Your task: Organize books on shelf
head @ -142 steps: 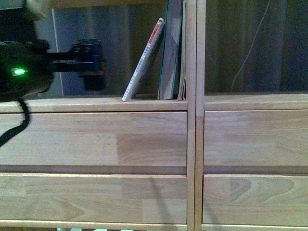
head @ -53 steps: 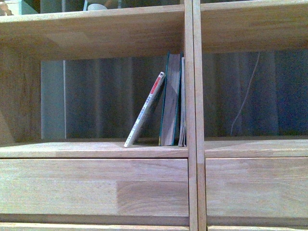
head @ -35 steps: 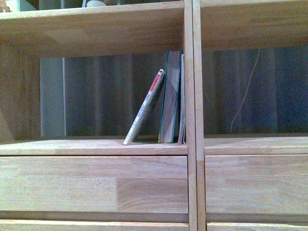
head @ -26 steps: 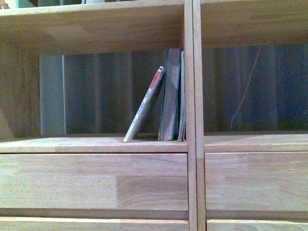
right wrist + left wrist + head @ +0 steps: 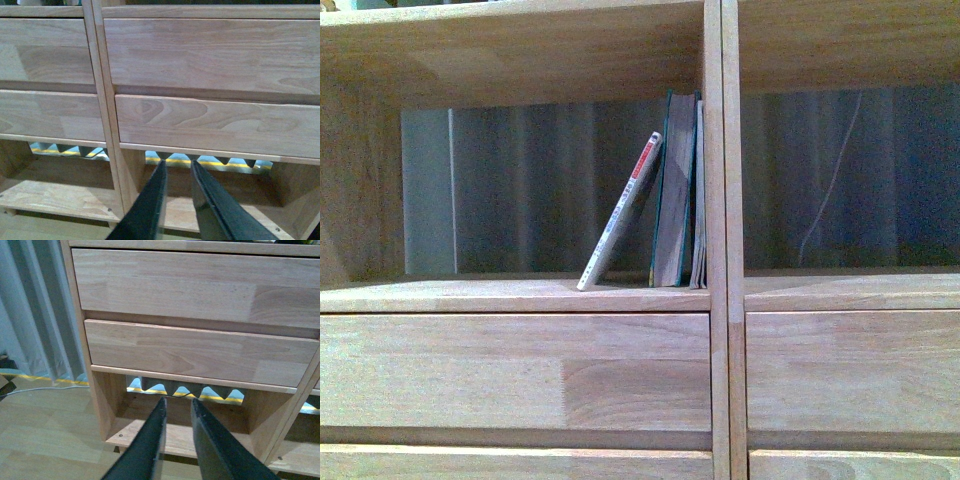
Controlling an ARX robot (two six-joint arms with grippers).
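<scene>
In the front view the light wood shelf fills the frame. In its left open compartment a thin white paperback with a red-white spine leans to the right against a thicker teal book. The teal book stands upright, and a thin pale booklet stands between it and the central divider. Neither arm shows in the front view. My left gripper is open and empty, low in front of the left drawer fronts. My right gripper is open and empty, low in front of the right drawer fronts.
The right open compartment holds no books; a thin white cable hangs behind it. Below the drawers is a low open compartment above the wooden floor. Grey curtains hang left of the shelf.
The left arm, in view 2.7 s ago, has left the front view. The view has risen, so the compartment and books sit lower in frame. The books have not moved.
</scene>
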